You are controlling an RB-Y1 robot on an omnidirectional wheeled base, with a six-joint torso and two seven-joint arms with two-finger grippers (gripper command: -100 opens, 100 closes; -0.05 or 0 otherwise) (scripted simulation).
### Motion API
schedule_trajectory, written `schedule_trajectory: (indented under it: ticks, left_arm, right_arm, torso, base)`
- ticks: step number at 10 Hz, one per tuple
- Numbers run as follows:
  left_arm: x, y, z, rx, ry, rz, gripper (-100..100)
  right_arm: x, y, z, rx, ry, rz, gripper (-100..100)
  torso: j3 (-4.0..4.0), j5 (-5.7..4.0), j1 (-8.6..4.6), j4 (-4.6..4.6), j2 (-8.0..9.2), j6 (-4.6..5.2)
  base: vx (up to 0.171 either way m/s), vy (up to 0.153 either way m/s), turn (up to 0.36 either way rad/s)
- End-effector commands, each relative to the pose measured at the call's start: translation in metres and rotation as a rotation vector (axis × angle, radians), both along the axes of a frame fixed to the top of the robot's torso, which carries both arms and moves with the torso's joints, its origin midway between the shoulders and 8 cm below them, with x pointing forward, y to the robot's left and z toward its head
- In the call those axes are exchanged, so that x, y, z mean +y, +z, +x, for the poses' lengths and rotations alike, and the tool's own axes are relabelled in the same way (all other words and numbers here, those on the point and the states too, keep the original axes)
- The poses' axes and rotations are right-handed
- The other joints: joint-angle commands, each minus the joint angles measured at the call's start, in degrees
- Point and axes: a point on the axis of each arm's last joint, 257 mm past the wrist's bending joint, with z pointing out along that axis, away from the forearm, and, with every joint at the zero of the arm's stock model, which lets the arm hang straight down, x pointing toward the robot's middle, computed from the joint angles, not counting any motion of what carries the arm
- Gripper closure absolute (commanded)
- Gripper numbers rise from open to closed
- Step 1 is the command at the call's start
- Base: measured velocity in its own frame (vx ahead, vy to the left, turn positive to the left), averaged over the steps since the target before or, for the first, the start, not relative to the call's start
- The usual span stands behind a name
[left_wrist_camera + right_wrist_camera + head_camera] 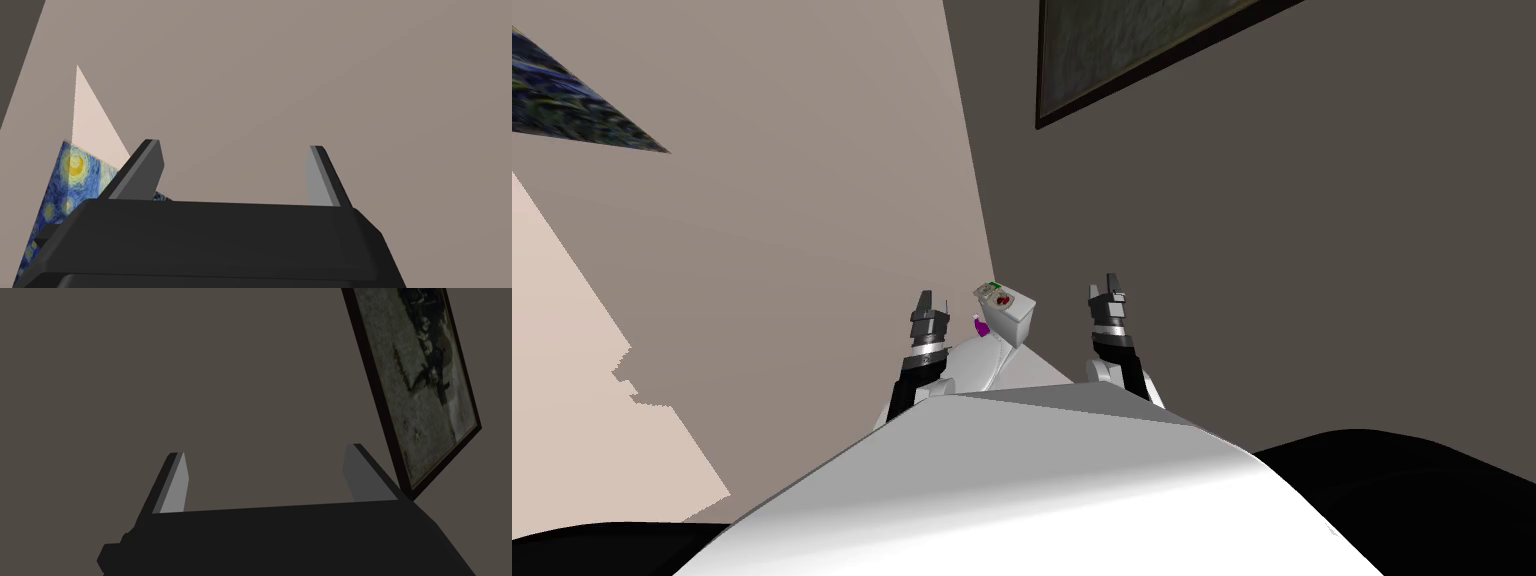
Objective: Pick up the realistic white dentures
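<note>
The dentures (1003, 299) are a tiny red and white thing lying on the lid of a white toilet tank (1015, 318), which stands in the corner of the room ahead of me. A small green and white item (993, 288) lies beside them on the lid. My left gripper (925, 297) is raised to the left of the tank and short of it. In its wrist view the left gripper (234, 145) stands open with nothing between the fingers. My right gripper (1112, 280) is raised to the right of the tank, and the right gripper (266, 449) is likewise open and holds nothing.
A purple bottle (978, 325) stands by the tank's left side, above the white toilet bowl (982, 362). A light wall on the left and a dark wall on the right meet behind the tank. A dark-framed picture (1132, 50) hangs on the dark wall.
</note>
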Motion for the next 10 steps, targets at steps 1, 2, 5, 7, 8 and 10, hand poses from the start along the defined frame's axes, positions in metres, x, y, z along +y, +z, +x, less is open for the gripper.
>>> schedule_trajectory:
  ticks: [1,2,5,7,8,10]
  left_arm:
    - [-0.005,-0.002,0.003,0.016,-0.023,0.028,-100]
    - [-0.01,-0.003,0.005,0.03,-0.039,0.047,-100]
    - [-0.025,-0.008,0.016,0.083,-0.09,0.094,-100]
    - [-0.036,-0.011,0.024,0.123,-0.119,0.114,-100]
    - [-0.041,-0.011,0.027,0.136,-0.133,0.122,-100]
    - [-0.046,-0.016,0.032,0.169,-0.143,0.126,-100]
  right_arm:
    - [0.0,0.0,0.0,0.0,0.0,0.0,0]
    - [0.0,0.0,0.0,0.0,0.0,0.0,0]
    - [0.0,0.0,0.0,0.0,0.0,0.0,0]
    - [0.0,0.0,0.0,0.0,0.0,0.0,0]
    - [0.0,0.0,0.0,0.0,0.0,0.0,0]
    - [0.0,0.0,0.0,0.0,0.0,0.0,0]
  torso:
    - [0.0,0.0,0.0,0.0,0.0,0.0]
    - [-0.01,0.0,0.01,0.0,-0.02,0.0]
    - [-0.06,0.01,0.03,-0.02,-0.11,0.0]
    - [-0.1,0.01,0.05,-0.04,-0.18,0.01]
    - [-0.11,0.01,0.05,-0.04,-0.19,0.0]
    - [-0.03,0.0,-0.03,-0.02,-0.05,0.0]
  base:
    - [0.007,0.0,-0.005]
    - [0.015,0.006,-0.007]
    - [0.029,0.006,-0.011]
    - [0.047,0.013,-0.012]
    - [0.022,-0.005,0.016]
    - [0.003,-0.004,0.01]
